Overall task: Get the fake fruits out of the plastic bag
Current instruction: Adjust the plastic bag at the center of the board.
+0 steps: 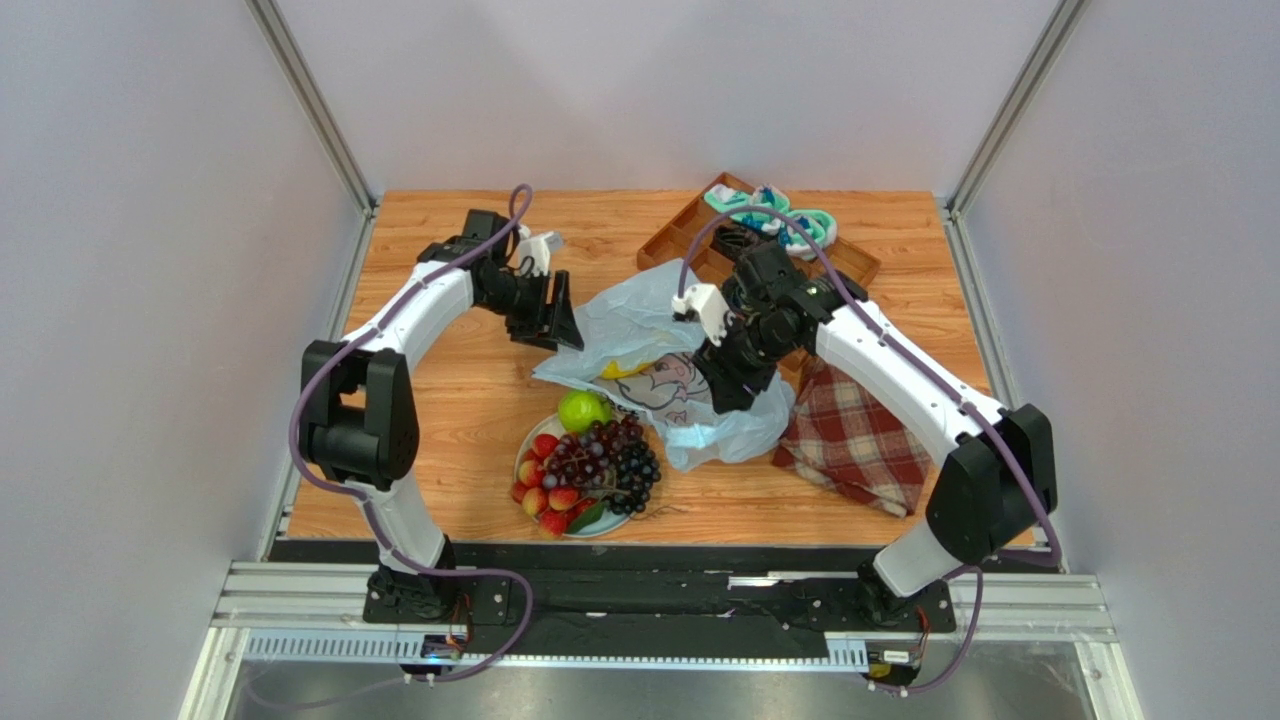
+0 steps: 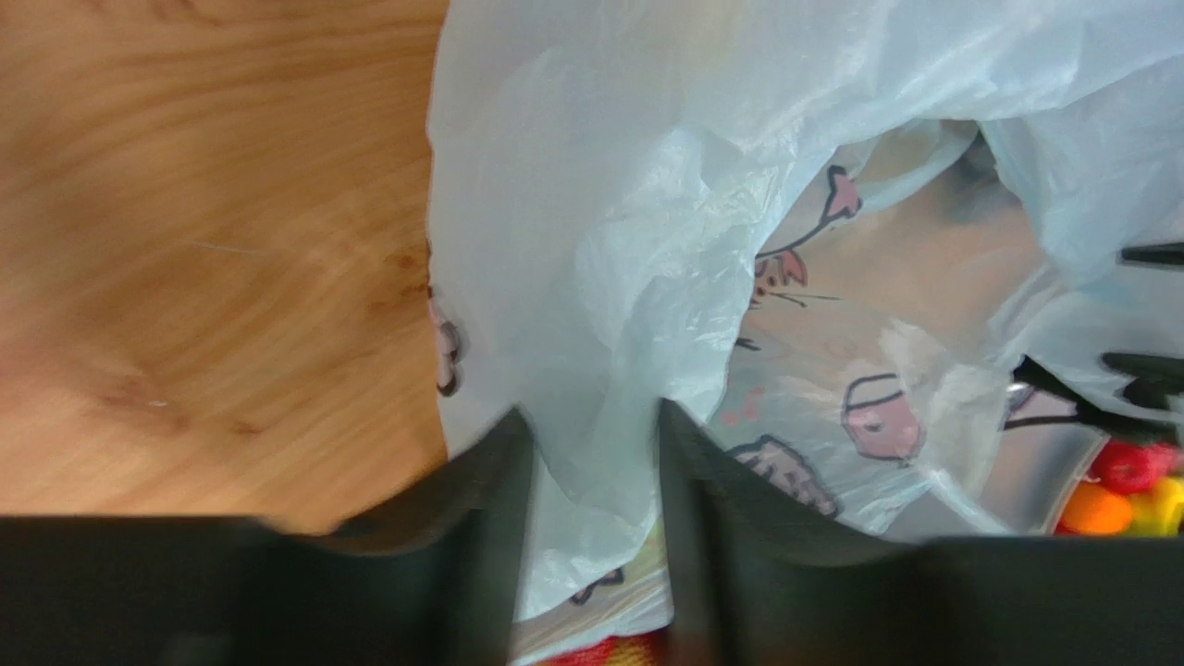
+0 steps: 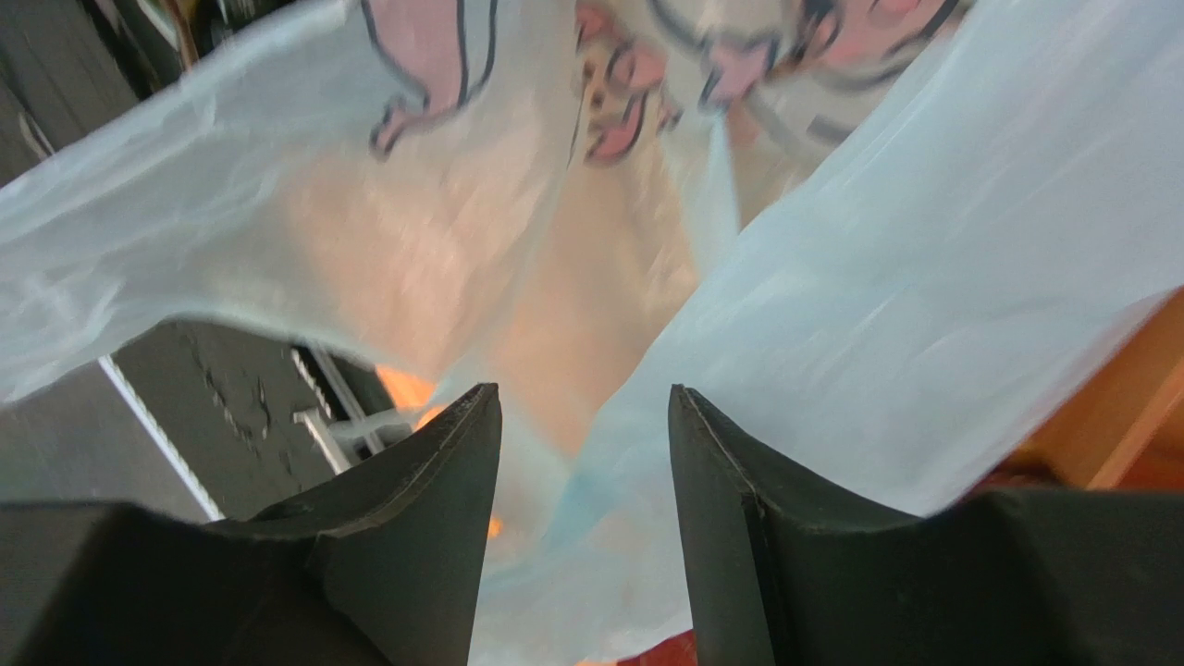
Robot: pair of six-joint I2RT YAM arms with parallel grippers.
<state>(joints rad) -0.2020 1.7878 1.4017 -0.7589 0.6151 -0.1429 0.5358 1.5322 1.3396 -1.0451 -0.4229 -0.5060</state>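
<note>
Left claw (image 2: 591,444) sits at the bag's (image 1: 706,428) left edge and right claw (image 3: 584,416) at its right. Film fills each part-spread gap, though I cannot tell if either pinches. Yellow fruit (image 1: 622,368) lies inside, between the 2.

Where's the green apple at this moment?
In the top view, the green apple sits left of centre, just outside the near-left edge of the plastic bag, beside the grape bunch.

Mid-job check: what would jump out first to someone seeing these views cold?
The crinkled pale-blue plastic bag at the centre of the table, its film lying between the fingers of the left tool and the right tool. Then the bright fake fruits heaped just nearer the table's front edge, and the red plaid cloth on the bag's right.
</note>
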